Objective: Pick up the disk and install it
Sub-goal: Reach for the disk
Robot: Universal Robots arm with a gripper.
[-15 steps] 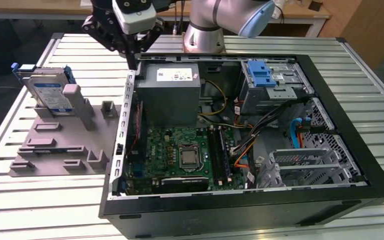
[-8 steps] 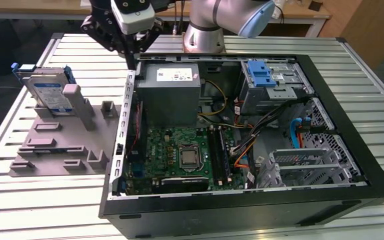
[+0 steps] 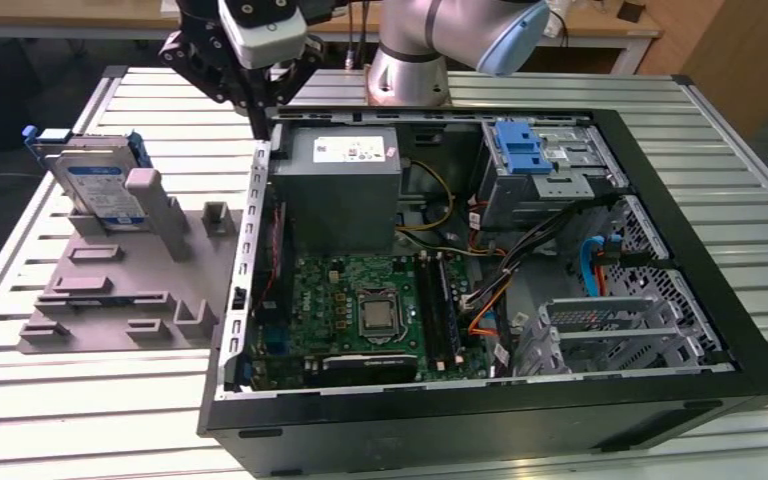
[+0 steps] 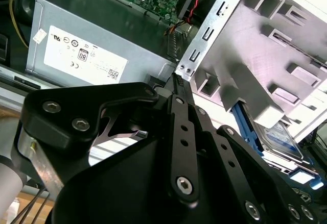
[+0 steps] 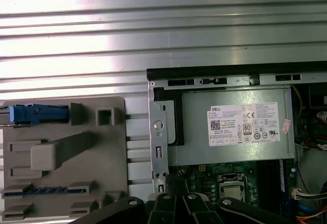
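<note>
The disk (image 3: 97, 180), silver with a blue-and-white label and a blue frame, stands on edge in a grey holder (image 3: 117, 290) on the exterior view's left of the open computer case (image 3: 491, 420). In the first wrist view its blue top edge (image 5: 38, 113) shows; in the second wrist view its labelled face (image 4: 278, 137) lies beyond the holder. My gripper (image 3: 259, 112) hangs above the case's far left corner, apart from the disk. Its black fingers (image 4: 179, 81) meet at the tip, shut on nothing. Its black links (image 5: 177, 203) show in the first wrist view.
Inside the case are a grey power supply box (image 3: 344, 190) with a white sticker, a green board (image 3: 357, 310), a blue ribbed latch (image 3: 524, 148) and metal drive cages (image 3: 598, 325). Everything rests on a ribbed metal table (image 3: 37, 400).
</note>
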